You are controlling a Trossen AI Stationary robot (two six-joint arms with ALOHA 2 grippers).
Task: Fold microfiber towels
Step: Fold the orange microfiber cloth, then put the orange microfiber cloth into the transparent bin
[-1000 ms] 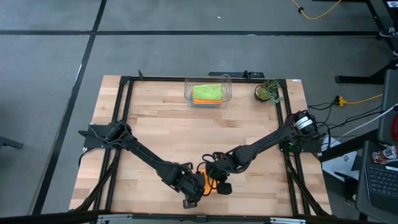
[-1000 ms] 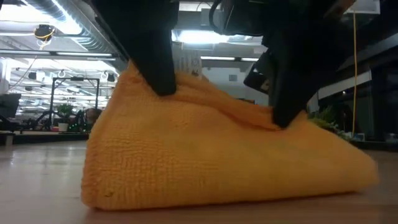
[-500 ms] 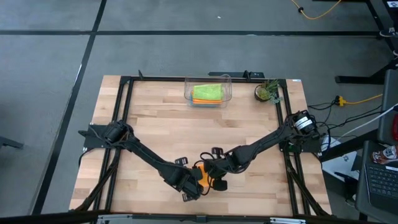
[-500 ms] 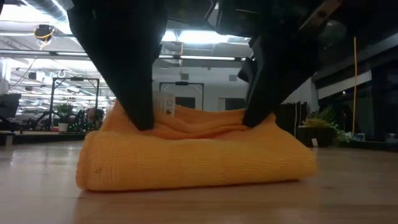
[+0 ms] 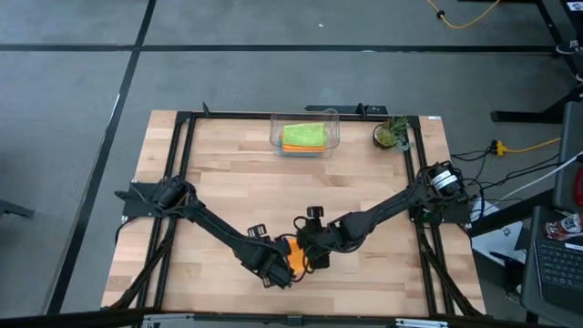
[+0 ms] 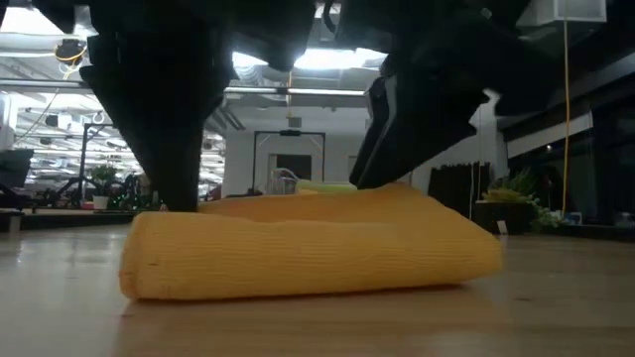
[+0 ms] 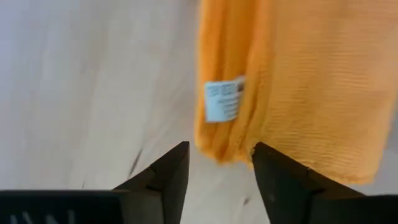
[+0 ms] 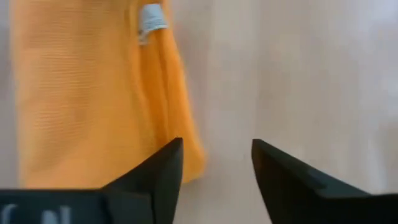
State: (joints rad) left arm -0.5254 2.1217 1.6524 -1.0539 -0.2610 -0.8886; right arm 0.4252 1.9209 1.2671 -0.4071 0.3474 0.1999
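A folded orange microfiber towel (image 5: 297, 259) lies flat on the wooden table near its front edge, the folded layers stacked (image 6: 308, 248). My left gripper (image 7: 219, 155) is open over the towel's left end, next to the corner with the white label (image 7: 222, 101). My right gripper (image 8: 216, 152) is open over the towel's right end, beside a corner of the towel (image 8: 186, 158). In the low view both sets of dark fingers stand just above the towel's top. A lime green towel on an orange one lies in the clear bin (image 5: 304, 135).
The clear bin stands at the table's far edge, middle. A small potted plant (image 5: 392, 135) is at the far right corner. A black frame (image 5: 182, 155) runs around the tabletop. Bare wood (image 5: 273, 196) lies between the folded towel and the bin.
Both grippers have opened and let go of the orange towel. A second ago they pinched its top layers into a hump. The towel has since sunk and now lies as a flat, low fold. Both wrists have turned over it.
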